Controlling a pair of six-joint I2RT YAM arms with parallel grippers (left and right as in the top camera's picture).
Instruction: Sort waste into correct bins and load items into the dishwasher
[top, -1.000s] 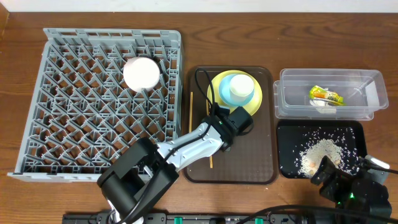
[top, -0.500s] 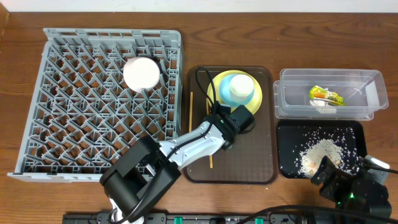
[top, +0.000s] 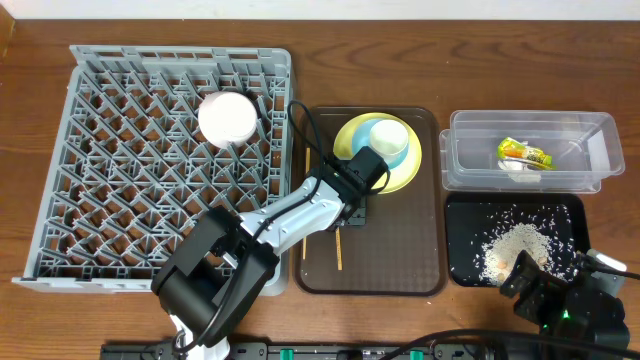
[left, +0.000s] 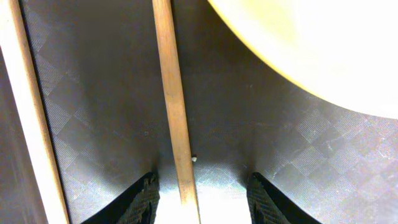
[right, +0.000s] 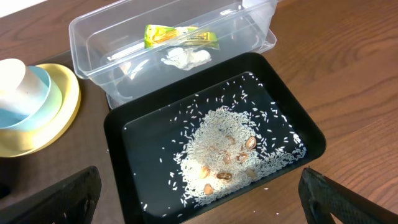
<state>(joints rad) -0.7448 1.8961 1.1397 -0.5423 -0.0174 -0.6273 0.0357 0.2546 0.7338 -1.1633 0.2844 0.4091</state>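
Left gripper (left: 200, 198) half-open astride one chopstick (left: 174, 112), seemingly not yet touching it; stick thin, stiff, light, probably slippery flat on brown tray (left: 112, 93); pinch mid-length; right gripper (right: 199, 202) wide open, empty.

The left gripper (left: 208, 202) hangs close over the dark, diamond-textured serving tray (left: 112, 112). Its two black fingertips (left: 146, 199) stand apart at the bottom of the view. One wooden chopstick (left: 174, 106) lies flat on the tray and runs straight up between them, touching neither. A tiny whitish speck (left: 194, 158) sits just beside it. A second chopstick (left: 28, 112), paler, lies toward the tray's left side, well apart from the first. The pale yellow plate (left: 311, 43) curves in at the upper right.
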